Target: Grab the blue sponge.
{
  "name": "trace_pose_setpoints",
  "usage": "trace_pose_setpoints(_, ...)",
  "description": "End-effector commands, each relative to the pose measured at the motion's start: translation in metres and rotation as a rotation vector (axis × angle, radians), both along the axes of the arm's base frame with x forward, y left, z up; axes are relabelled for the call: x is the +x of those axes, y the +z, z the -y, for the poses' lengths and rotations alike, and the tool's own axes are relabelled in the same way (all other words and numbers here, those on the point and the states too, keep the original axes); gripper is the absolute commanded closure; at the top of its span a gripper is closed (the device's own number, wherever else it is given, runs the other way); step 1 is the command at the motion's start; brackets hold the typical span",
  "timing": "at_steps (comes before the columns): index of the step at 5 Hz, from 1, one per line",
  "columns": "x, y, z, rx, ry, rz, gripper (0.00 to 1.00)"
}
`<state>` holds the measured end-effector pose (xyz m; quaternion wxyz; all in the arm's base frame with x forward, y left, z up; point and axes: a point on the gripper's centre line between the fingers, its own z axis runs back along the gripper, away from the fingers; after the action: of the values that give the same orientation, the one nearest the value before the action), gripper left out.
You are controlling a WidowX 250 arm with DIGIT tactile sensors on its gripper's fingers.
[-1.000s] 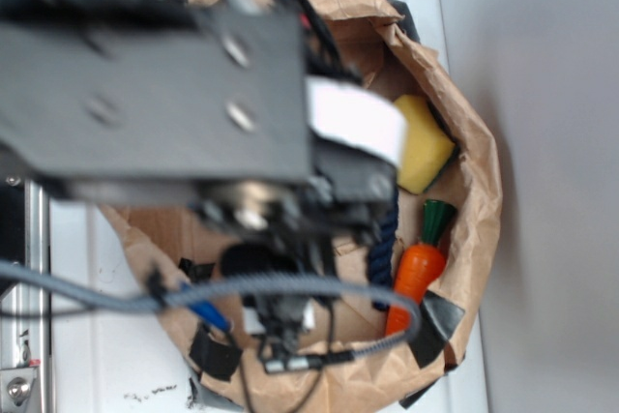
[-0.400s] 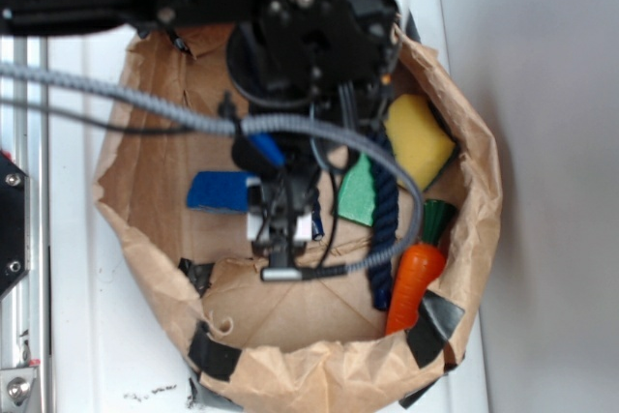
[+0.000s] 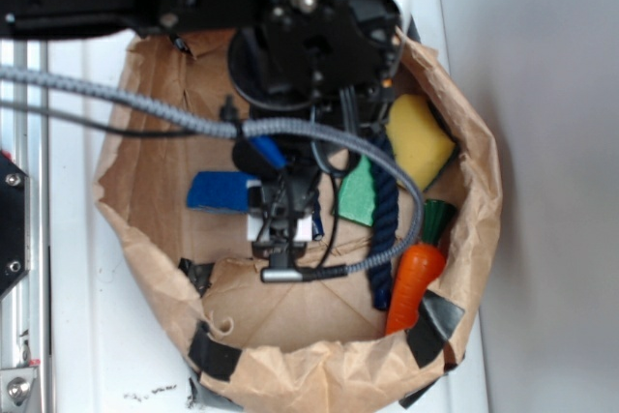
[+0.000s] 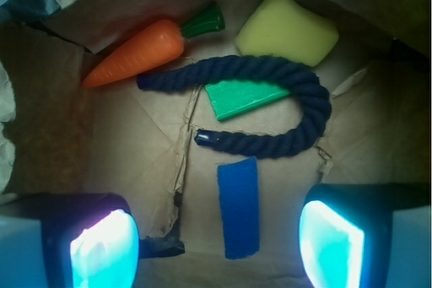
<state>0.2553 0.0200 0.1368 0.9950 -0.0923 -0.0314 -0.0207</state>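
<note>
Not grabbed yet: the flat bright blue rectangular sponge point(image 4: 239, 208) lies on the brown paper bag's point(image 4: 135, 146) floor, just below the dark navy twisted rope point(image 4: 283, 109), between the gripper's point(image 4: 217, 242) spread-apart fingers; descending and closing remain

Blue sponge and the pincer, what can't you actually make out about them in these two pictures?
- Exterior view: the blue sponge shows only its left part; the arm and cables cover the rest.
- Exterior view: the pincer is buried in wiring, so its opening is unreadable.
- Wrist view: the pincer's fingertips are cut off by the bottom edge; height above the sponge is unclear.
</note>
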Motion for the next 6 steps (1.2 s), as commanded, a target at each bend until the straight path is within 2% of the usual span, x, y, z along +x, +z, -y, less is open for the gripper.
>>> trace_pose_setpoints(1,0.006,0.000,-0.028,-0.052,-0.008,0.025,0.00)
trace_pose_setpoints(2,0.001,-0.017,-0.047,-0.025,-0.040,0.033,0.00)
trace_pose_setpoints(3,-0.012,-0.037,-0.046,0.022,-0.048,0.063,0.00)
trace_pose_setpoints(4,-0.030,-0.057,-0.039,0.042,-0.055,0.083,0.00)
trace_pose_setpoints(5,-0.042,-0.080,-0.019,0.093,-0.057,0.127,0.00)
trace_pose_setpoints(6,-0.038,-0.095,-0.004,0.102,-0.045,0.108,0.00)
